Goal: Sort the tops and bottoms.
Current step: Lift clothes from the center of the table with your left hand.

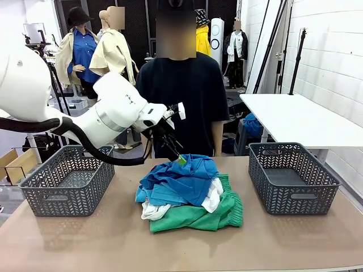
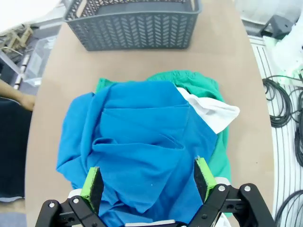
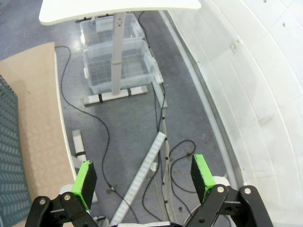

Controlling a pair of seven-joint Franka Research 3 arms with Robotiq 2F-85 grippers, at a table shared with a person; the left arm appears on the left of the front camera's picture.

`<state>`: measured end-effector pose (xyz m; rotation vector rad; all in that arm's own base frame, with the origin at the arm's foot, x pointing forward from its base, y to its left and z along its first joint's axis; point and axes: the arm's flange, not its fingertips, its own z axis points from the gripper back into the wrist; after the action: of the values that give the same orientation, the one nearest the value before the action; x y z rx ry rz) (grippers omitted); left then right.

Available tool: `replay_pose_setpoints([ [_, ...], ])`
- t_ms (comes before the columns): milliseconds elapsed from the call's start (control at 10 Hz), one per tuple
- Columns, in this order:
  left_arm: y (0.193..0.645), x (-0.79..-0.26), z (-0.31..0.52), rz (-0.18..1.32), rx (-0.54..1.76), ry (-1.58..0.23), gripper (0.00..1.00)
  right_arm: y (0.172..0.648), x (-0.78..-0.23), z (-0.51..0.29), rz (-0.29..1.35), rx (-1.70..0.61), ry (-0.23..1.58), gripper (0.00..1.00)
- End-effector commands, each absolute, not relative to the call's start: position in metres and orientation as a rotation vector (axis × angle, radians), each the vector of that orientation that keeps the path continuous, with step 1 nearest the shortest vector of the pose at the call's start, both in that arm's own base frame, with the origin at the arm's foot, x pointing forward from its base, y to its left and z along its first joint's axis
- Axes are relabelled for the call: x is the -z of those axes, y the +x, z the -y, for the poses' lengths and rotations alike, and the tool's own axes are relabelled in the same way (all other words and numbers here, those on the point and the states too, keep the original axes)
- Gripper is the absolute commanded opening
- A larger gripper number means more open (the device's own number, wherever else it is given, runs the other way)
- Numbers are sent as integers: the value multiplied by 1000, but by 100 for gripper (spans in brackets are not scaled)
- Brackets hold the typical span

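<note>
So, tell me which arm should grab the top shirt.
Left. The left gripper hangs open right over the top blue shirt; the right gripper, open too, faces the floor off the table.

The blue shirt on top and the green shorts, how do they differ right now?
The blue shirt is bright blue, the green shorts green. The shirt lies on top; the shorts lie underneath, poking out at the robot's side. Both are crumpled together on the table.

The front camera looks across the tan table [image 1: 85,243], sharing the crumpled blue-white-green clothes heap [image 1: 190,190] with the close overhead left wrist camera; the right wrist camera overlooks grey floor [image 3: 135,125], table at nine o'clock.
</note>
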<state>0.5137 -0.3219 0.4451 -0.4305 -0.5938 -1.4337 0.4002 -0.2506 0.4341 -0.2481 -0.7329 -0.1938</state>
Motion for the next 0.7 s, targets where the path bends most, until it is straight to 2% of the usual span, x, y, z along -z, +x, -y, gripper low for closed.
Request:
replay_pose_setpoints([
  [0,523,-440,322,555,1455,-431,100,401,-436,253,725,189,-250,100],
  [600,540,-410,320,546,1420,-389,100,401,-436,253,725,189,-250,100],
])
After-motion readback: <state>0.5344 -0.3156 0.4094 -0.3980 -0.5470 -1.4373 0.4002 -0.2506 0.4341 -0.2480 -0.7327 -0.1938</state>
